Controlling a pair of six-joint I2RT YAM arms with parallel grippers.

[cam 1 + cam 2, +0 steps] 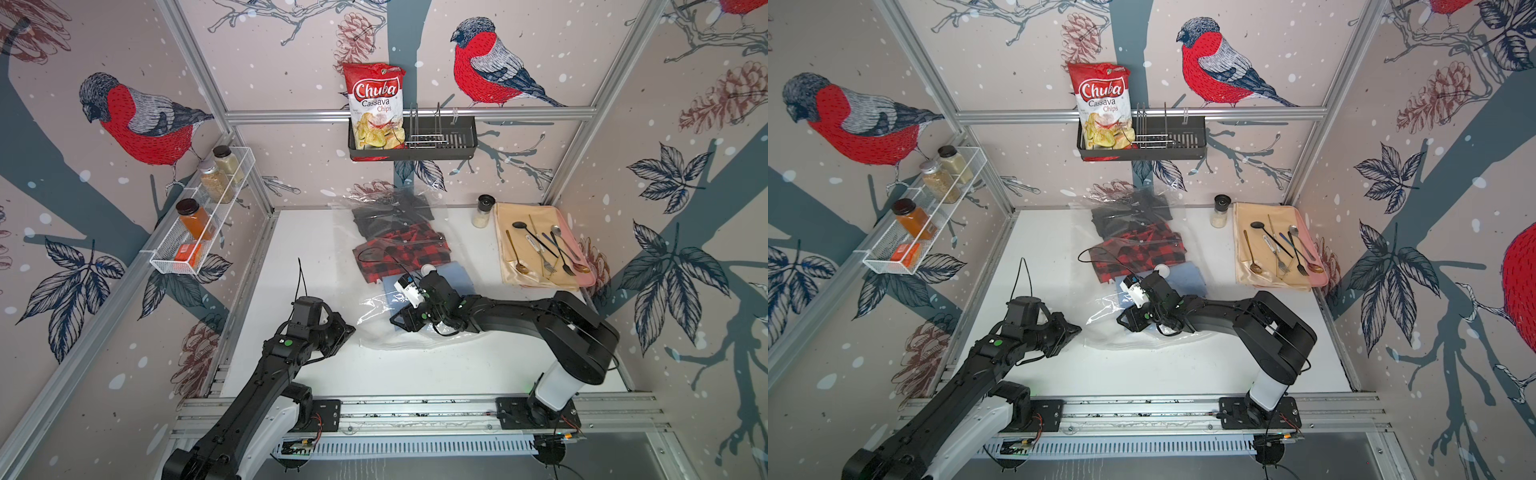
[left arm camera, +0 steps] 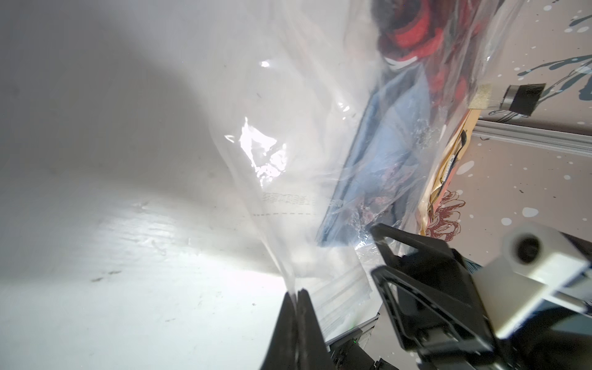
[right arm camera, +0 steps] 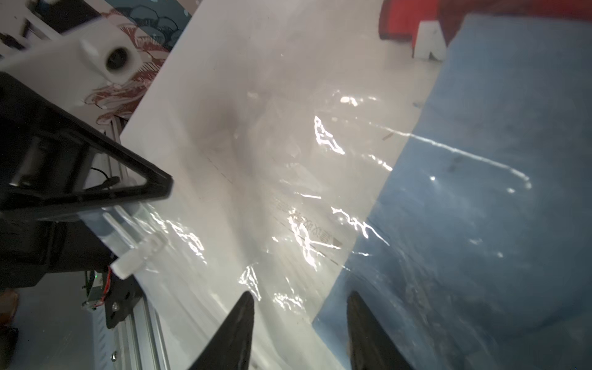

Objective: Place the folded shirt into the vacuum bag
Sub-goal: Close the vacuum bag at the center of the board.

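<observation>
The vacuum bag (image 1: 380, 328) (image 1: 1104, 328) lies clear and crinkly along the table's middle, holding a black shirt (image 1: 390, 212) and a red plaid shirt (image 1: 401, 249). The folded shirt (image 1: 457, 278) (image 3: 480, 192) is light blue and lies near the bag's front end, seen through the film (image 2: 384, 153). My left gripper (image 1: 352, 331) (image 2: 296, 292) is shut on the bag's front edge, lifting the film. My right gripper (image 1: 395, 321) (image 3: 299, 298) is open, one finger (image 3: 355, 301) over the blue shirt's edge. The white slider clip (image 3: 137, 256) sits on the zip edge.
At the right, a beige cloth (image 1: 536, 266) carries several spoons and forks, with a small shaker (image 1: 482, 212) beside it. A wire spice rack (image 1: 203, 220) hangs on the left wall. A black basket (image 1: 440, 143) with a chips bag (image 1: 376, 104) hangs at the back.
</observation>
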